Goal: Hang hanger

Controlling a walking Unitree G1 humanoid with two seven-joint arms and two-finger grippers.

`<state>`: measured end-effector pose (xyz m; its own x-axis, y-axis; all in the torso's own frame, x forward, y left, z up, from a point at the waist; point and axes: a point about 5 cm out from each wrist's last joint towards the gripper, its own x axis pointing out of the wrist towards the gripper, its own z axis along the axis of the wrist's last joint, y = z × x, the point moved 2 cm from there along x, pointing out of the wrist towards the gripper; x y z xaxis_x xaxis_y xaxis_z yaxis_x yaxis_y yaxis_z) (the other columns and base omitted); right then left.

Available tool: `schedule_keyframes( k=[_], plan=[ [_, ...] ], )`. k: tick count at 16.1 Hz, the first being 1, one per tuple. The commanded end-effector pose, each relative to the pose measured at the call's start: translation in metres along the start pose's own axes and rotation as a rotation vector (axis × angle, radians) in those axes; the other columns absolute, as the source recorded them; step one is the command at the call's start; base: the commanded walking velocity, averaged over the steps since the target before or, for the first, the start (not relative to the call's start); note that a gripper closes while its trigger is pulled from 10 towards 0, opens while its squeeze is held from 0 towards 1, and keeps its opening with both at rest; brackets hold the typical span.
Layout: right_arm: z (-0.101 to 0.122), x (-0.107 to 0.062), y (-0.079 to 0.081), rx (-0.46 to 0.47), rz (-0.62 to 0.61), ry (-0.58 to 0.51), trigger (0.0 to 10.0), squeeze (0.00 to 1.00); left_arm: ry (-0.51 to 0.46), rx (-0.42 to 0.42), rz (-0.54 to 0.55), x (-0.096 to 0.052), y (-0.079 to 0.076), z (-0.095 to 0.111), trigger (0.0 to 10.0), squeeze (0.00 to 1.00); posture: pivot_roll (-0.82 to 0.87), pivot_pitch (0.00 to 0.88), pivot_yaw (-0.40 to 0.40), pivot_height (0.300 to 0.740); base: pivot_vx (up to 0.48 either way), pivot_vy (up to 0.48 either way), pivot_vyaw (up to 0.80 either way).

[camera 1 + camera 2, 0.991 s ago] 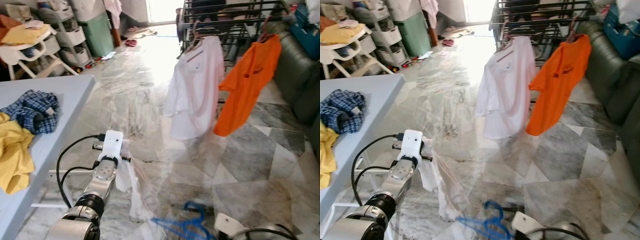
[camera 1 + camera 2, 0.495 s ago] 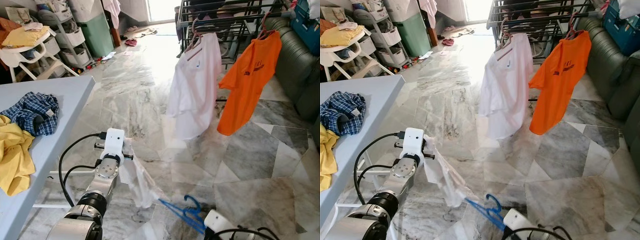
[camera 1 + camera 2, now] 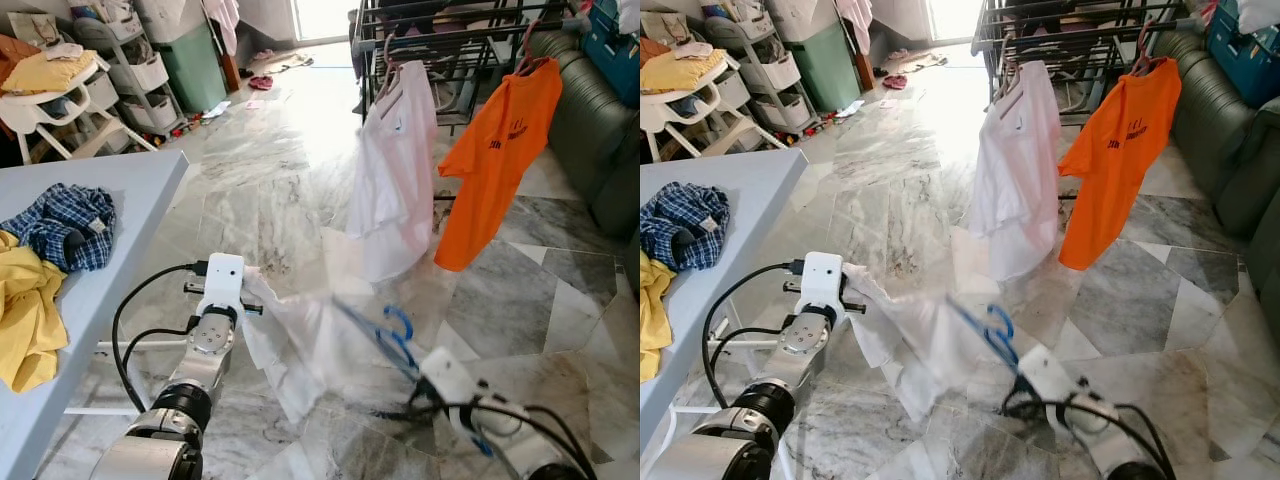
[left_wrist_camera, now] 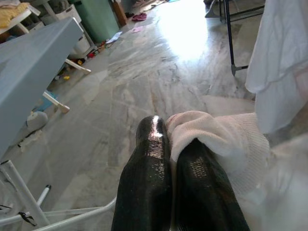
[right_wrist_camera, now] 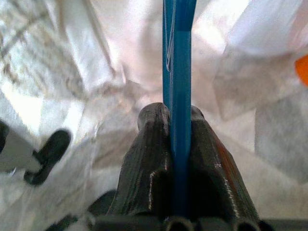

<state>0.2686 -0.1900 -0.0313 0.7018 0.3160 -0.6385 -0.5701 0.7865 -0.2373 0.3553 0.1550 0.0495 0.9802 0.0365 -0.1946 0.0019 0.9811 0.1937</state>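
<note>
— Rack [image 3: 440, 40] at the far end already carries a white shirt [image 3: 395, 180] and an orange shirt [image 3: 495, 160]. What changed?

— Half a second back the blue hanger [image 3: 385, 330] sat low near the floor. Now the right tool [image 3: 425, 370] has swung it up and forward, clamped shut on its bar.

— And the other arm?

— Left tool [image 4: 175, 178] is closed on the white garment [image 3: 300, 340], which now stretches between both tools instead of drooping.

— Meaning?

— Likely spreading the cloth over the hanger; the rack remains well apart.
</note>
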Motion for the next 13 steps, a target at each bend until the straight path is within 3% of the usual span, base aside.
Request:
schedule_keyframes(
  k=[1,4,5,6,9,10,13],
  plan=[
    [0.010,0.001,0.000,0.000,0.004,-0.048,10.0,0.00,-0.027,0.007,0.035,0.003,0.011,0.007,10.0,0.00,-0.16,0.013,0.153,0.740,0.000,0.000,0.00],
    [0.016,-0.004,0.011,0.009,0.155,-0.091,10.0,0.00,-0.019,0.015,0.035,0.003,0.009,0.007,10.0,0.00,-0.17,0.012,0.157,0.740,0.000,0.000,0.00],
    [0.015,-0.012,0.024,-0.008,0.293,-0.086,10.0,0.00,-0.017,0.016,0.035,0.003,0.009,0.006,10.0,0.00,-0.17,0.013,0.155,0.740,0.000,0.000,0.00],
    [0.001,-0.025,0.035,-0.093,0.447,-0.003,10.0,0.00,-0.018,0.014,0.037,0.004,0.008,0.007,10.0,0.00,-0.17,0.014,0.152,0.740,0.000,0.000,0.00],
    [-0.011,-0.026,0.016,-0.160,0.386,0.100,10.0,0.00,-0.021,0.008,0.044,0.004,0.009,0.007,10.0,0.00,-0.17,0.013,0.147,0.740,0.000,0.000,0.00],
    [-0.013,-0.023,0.004,-0.137,0.310,0.128,10.0,0.00,-0.022,0.008,0.046,0.003,0.010,0.007,10.0,0.00,-0.17,0.012,0.146,0.740,0.000,0.000,0.00],
    [-0.012,-0.018,-0.012,-0.035,0.144,0.153,10.0,0.00,-0.026,0.006,0.050,0.003,0.011,0.008,10.0,0.00,-0.16,0.012,0.148,0.740,0.000,0.000,0.00]
  ],
)
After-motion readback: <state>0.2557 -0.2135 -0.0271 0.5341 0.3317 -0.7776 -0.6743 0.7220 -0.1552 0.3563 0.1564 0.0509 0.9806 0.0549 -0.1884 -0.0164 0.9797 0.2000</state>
